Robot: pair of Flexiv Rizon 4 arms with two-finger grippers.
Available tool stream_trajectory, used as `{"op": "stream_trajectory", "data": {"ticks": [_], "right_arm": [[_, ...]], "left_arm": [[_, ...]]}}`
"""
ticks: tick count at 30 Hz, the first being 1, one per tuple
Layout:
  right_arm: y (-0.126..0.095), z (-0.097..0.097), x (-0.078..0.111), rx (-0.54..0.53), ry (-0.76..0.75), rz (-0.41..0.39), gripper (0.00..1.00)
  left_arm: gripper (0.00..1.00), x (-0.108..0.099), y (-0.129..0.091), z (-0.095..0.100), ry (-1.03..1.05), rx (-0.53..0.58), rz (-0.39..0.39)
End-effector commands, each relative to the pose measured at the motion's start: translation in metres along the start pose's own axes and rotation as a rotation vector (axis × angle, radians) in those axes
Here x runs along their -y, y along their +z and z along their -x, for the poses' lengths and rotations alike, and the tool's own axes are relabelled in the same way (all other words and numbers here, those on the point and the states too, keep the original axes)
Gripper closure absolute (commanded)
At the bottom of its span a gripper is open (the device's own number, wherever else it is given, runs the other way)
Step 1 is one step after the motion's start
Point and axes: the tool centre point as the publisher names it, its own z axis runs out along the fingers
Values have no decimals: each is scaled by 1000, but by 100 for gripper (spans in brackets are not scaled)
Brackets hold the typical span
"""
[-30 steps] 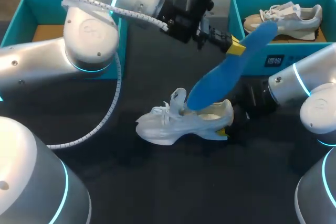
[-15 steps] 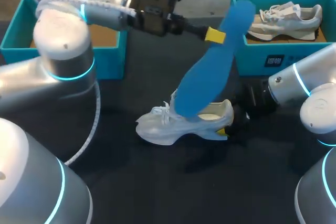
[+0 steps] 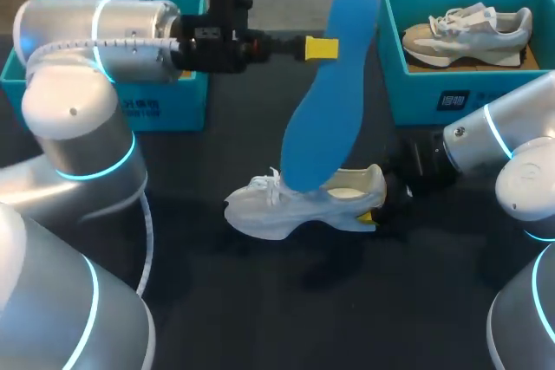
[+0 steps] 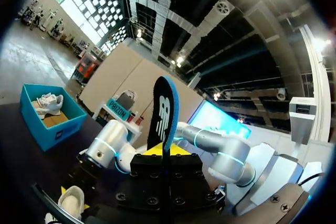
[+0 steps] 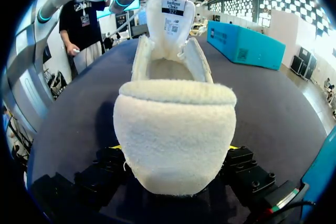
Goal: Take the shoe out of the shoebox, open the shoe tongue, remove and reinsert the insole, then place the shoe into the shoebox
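I have left pincer (image 3: 322, 47) clamped on insole (image 3: 316, 119), tip near far-right shoebox (image 3: 434, 97); right pincer (image 3: 375, 214) grips shoe (image 3: 286, 205) heel, mid-table.

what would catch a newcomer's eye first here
The big blue insole stands out, held nearly upright over the middle of the table by the left gripper, which pinches its upper part. Below it a white shoe sits on the table, its heel clamped in the right gripper. A second shoe lies in the teal shoebox at the far right.
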Motion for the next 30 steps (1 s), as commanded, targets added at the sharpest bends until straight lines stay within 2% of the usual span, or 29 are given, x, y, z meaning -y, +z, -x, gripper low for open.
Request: {"op": "stream_trajectory", "data": {"ticks": [1,7,17,24,30], "right_arm": [[2,1,0,1,0,-2,100],[2,1,0,1,0,-2,100],[2,1,0,1,0,-2,100],[2,1,0,1,0,-2,100],[2,1,0,1,0,-2,100]], "left_arm": [[100,1,0,-3,-16,-30,-125],[100,14,4,-18,-54,-60,-184],[100,38,-2,-57,-152,-118,-324],[100,42,-3,-76,-187,-145,-328],[100,41,-2,-81,-176,-137,-310]]}}
